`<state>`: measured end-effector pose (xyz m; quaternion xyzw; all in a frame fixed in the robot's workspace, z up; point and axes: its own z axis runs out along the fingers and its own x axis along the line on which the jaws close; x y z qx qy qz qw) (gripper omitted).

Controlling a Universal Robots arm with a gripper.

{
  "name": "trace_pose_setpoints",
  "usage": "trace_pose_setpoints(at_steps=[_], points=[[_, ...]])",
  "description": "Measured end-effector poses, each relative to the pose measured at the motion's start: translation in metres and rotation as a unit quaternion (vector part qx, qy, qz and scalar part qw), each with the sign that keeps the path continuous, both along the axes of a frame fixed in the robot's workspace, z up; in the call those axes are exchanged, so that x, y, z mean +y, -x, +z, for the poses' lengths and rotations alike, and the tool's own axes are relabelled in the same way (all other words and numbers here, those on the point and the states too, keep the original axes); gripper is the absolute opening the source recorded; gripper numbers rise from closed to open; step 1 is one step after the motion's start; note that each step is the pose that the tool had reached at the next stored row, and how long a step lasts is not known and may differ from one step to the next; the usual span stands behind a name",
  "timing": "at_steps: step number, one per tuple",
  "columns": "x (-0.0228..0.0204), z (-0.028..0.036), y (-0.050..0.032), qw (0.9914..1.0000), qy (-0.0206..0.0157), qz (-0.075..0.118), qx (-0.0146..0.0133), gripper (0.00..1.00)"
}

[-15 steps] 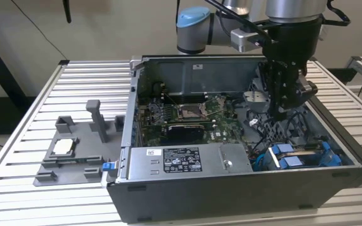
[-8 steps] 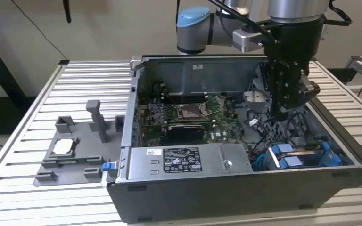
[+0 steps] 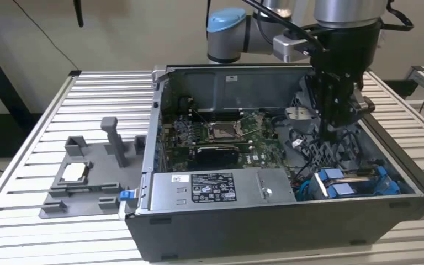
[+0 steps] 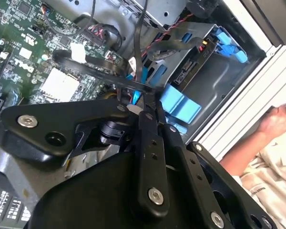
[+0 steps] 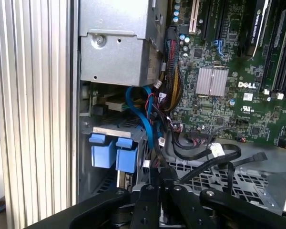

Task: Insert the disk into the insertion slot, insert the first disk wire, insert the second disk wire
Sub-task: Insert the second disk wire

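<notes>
Closest in, my tool (image 4: 150, 99) hangs inside the computer case (image 3: 271, 226), near the corner slot where the disk (image 3: 352, 182) sits in its blue frame; it is pinched tight on a thin black wire (image 4: 105, 73).

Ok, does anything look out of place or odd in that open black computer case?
Nothing looks damaged or spilled. Loose black flat cables sprawl over the perforated grey drive cage near the gripper, one end seemingly free. In the second wrist view a person's hand sits close beside the slatted metal table's edge.
</notes>
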<state>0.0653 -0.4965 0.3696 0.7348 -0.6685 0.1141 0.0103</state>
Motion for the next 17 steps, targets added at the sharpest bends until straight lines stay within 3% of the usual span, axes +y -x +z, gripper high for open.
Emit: trace_pose_setpoints(at_steps=[5,8,9,12,13,14,17], points=[[-0.0012,-0.0001,0.0000,1.00000,0.0012,0.000,0.0003,0.17],[-0.0013,0.0009,0.0000,0.99998,0.0058,0.002,0.0006,0.23],[-0.0013,0.0014,0.0000,0.99997,0.0076,0.003,0.0006,0.29],[-0.0013,0.0013,0.0005,0.99992,0.0117,0.005,0.0006,0.31],[-0.0013,0.0011,0.0008,0.99991,0.0123,0.005,0.0006,0.31],[-0.0012,0.0009,0.0012,0.99990,0.0128,0.005,0.0005,0.38],[-0.0006,0.0005,0.0015,0.99989,0.0132,0.006,-0.0003,0.38]])
